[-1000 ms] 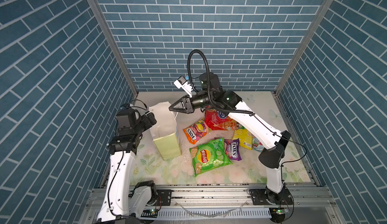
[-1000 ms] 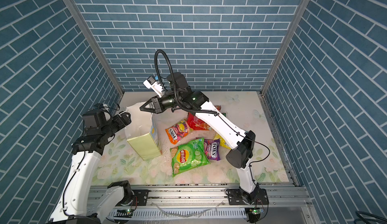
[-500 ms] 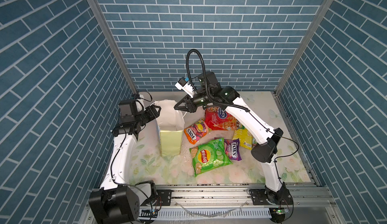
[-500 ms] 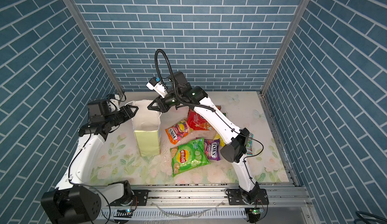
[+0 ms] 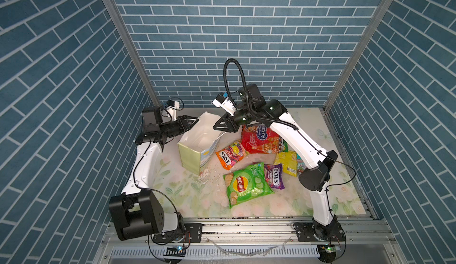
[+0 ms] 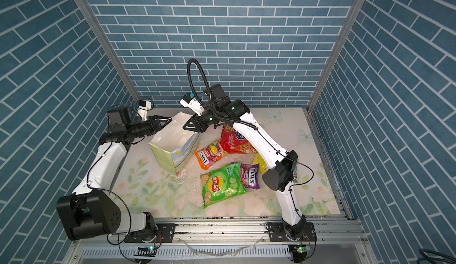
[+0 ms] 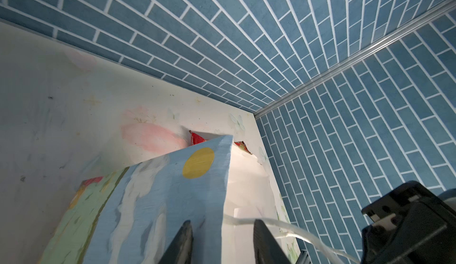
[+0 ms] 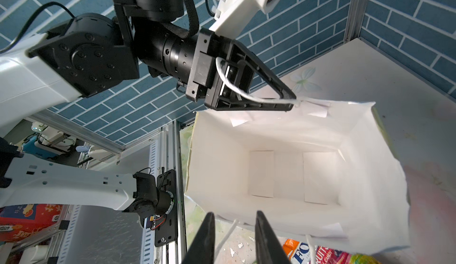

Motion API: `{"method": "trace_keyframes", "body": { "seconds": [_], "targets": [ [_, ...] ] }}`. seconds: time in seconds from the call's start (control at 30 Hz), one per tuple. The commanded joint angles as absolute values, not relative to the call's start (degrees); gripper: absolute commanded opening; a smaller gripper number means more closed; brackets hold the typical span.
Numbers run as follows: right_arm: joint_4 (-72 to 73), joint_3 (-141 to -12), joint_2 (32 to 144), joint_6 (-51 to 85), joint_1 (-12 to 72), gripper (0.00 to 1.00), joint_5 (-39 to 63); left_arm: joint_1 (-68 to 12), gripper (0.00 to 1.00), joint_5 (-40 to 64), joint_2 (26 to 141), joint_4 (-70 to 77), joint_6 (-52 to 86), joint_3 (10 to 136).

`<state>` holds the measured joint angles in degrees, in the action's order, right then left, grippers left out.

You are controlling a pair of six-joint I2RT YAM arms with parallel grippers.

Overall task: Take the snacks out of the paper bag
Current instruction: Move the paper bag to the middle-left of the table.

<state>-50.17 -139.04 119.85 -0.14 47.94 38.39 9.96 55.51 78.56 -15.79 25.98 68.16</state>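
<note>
The paper bag [image 5: 192,156] stands left of the snacks [image 5: 246,183] on the table [image 5: 187,196].

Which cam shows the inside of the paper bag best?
Right wrist: it looks straight into the paper bag, white floor bare, nothing inside. Both top views catch only its upper inner walls. Left wrist shows mostly the printed outside.

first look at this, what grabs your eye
The paper bag standing open, its white inside bare in the right wrist view, with the left gripper and right gripper at its rim from opposite sides. Beside it, on the right arm's side, lies a bright heap of snacks: green Lay's in front, a big red packet behind.
</note>
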Motion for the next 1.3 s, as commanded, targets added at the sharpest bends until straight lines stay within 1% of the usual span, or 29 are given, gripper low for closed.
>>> {"method": "trace_keyframes", "body": {
  "seconds": [0.0,0.2,0.47,0.7,0.93,1.03,1.1,1.17,1.27],
  "targets": [
    [-49.01,-143.04,119.87,-4.27,48.18,0.31,39.57,10.28,0.42,58.93,79.32,-18.17,23.63,69.26],
    [-47.39,-146.17,121.75,-8.12,48.95,0.35,42.28,10.29,0.42,59.40,81.59,-19.53,23.27,70.01],
    [-47.72,-146.58,123.60,-11.96,50.40,0.39,41.38,10.28,0.42,59.20,84.36,-18.52,24.58,71.76],
    [-45.70,-148.05,126.50,-15.93,52.03,0.40,35.94,10.28,0.42,60.34,85.08,-18.28,24.97,70.94],
    [-43.27,-147.25,127.66,-17.69,52.76,0.39,33.66,10.28,0.42,60.99,85.27,-17.67,25.31,70.16],
    [-40.74,-144.98,126.71,-19.19,53.41,0.39,29.32,10.28,0.42,61.59,85.54,-17.58,25.27,70.42],
    [-37.47,-141.07,124.39,-20.47,53.85,0.40,26.32,10.28,0.42,62.13,85.75,-17.67,25.31,70.59],
    [-35.46,-138.79,123.09,-20.90,53.93,0.39,25.06,10.28,0.42,62.39,86.10,-17.83,25.08,70.94],
    [-35.81,-138.76,123.35,-21.83,53.96,0.40,24.95,10.28,0.42,62.80,86.55,-17.97,25.03,71.45]
  ]
}}
